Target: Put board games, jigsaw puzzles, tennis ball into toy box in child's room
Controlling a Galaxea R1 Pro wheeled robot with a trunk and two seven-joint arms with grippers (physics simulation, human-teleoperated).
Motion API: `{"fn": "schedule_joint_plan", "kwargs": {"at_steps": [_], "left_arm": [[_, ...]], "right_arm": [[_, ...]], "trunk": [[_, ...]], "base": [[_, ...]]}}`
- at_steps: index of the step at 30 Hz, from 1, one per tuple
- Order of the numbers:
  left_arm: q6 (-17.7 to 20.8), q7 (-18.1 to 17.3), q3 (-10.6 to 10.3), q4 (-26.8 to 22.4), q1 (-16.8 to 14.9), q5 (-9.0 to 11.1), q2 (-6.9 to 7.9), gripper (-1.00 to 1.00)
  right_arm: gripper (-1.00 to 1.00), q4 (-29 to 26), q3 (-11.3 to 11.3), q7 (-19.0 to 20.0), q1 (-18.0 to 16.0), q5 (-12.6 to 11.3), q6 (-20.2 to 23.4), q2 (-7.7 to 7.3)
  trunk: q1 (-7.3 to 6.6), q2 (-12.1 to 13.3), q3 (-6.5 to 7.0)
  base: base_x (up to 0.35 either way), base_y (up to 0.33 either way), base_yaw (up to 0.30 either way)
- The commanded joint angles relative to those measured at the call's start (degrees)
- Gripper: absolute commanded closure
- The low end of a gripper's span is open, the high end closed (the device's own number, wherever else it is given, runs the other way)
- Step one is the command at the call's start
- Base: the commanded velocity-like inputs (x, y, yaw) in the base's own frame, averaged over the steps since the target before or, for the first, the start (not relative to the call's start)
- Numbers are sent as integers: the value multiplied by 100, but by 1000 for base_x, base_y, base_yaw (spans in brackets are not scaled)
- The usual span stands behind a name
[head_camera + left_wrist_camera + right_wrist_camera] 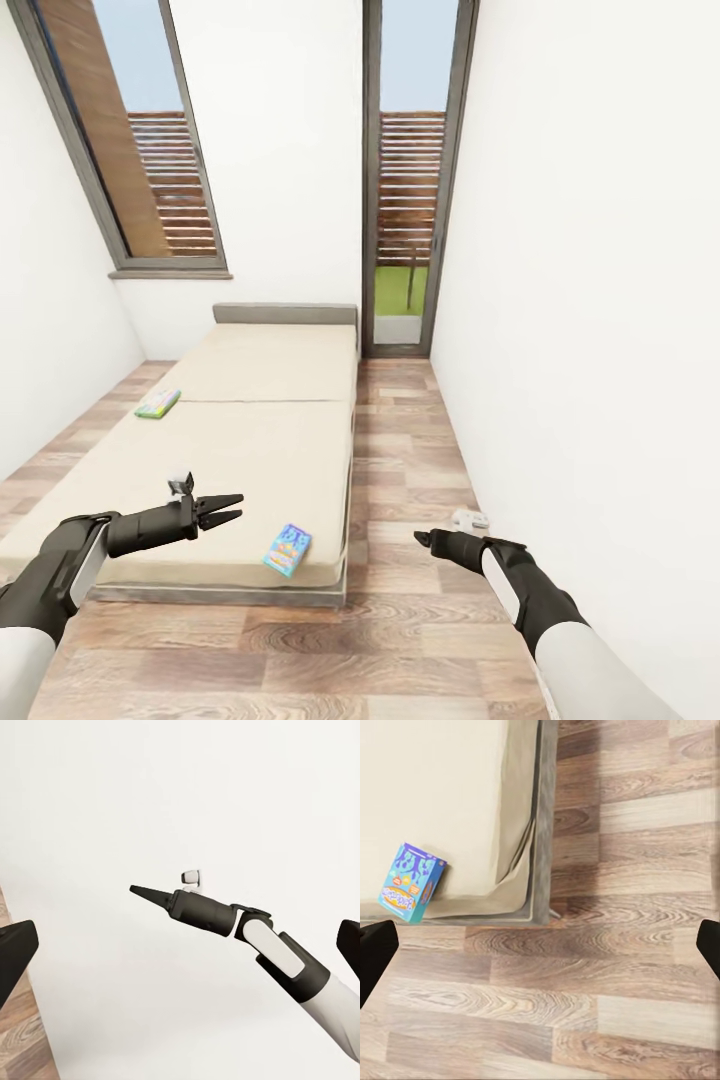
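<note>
The bed (250, 440) with its plain cream cover lies ahead on the wood floor. A blue cartoon board game (287, 549) rests near the bed's front right corner, also seen in the right wrist view (411, 883). A pale green board game (158, 404) lies by the bed's left edge, further back. My left gripper (238, 508) hovers open above the bed's front part, left of the blue game. My right gripper (422, 539) hangs open over the floor to the right of the bed. The table, toy box, jigsaw puzzles and tennis ball are out of view.
A strip of plank floor (400, 470) runs between the bed and the white right wall (600, 350). A small white fitting (470, 518) sits on my right wrist. A glass door (410, 200) and a window (150, 140) stand at the far end.
</note>
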Motion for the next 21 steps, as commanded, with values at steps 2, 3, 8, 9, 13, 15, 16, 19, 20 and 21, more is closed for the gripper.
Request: {"fn": "schedule_joint_plan", "kwargs": {"at_steps": [2,3,8,9,13,15,16,19,20,21], "left_arm": [[60,-13,0,0,-4,9,1,-100],[60,-13,0,-1,-4,9,1,-100],[60,-13,0,0,-4,9,2,-100],[60,-13,0,-1,-4,9,2,-100],[60,-13,0,1,-4,9,2,-100],[60,-13,0,2,-4,9,2,-100],[60,-13,0,1,-4,9,2,-100],[60,-13,0,3,-4,9,2,-100],[60,-13,0,3,-4,9,2,-100],[60,-13,0,3,-4,9,2,-100]], "right_arm": [[-100,-7,-30,15,-4,-26,41,4],[-100,-7,-29,15,-4,-26,41,4],[-100,-4,-33,15,-3,-26,35,7],[-100,-5,-34,15,-3,-26,34,7],[-100,-6,-36,15,-4,-26,35,4],[-100,-6,-35,15,-4,-26,33,3],[-100,-6,-36,15,-4,-26,33,3],[-100,-7,-37,15,-4,-26,33,3],[-100,-7,-37,15,-4,-26,33,3],[-100,-7,-37,15,-4,-26,32,3]], "trunk": [[5,-12,-11],[5,-12,-11],[5,-12,-11],[5,-12,-11],[5,-12,-11],[5,-12,-11],[5,-12,-11],[5,-12,-11],[5,-12,-11],[5,-12,-11]], "base": [[133,-156,-11],[91,-115,-6],[34,-56,-2],[5,-79,0],[2,-195,0],[1,-194,0],[1,-131,0],[0,-65,0],[0,-34,0],[0,-22,0]]}}
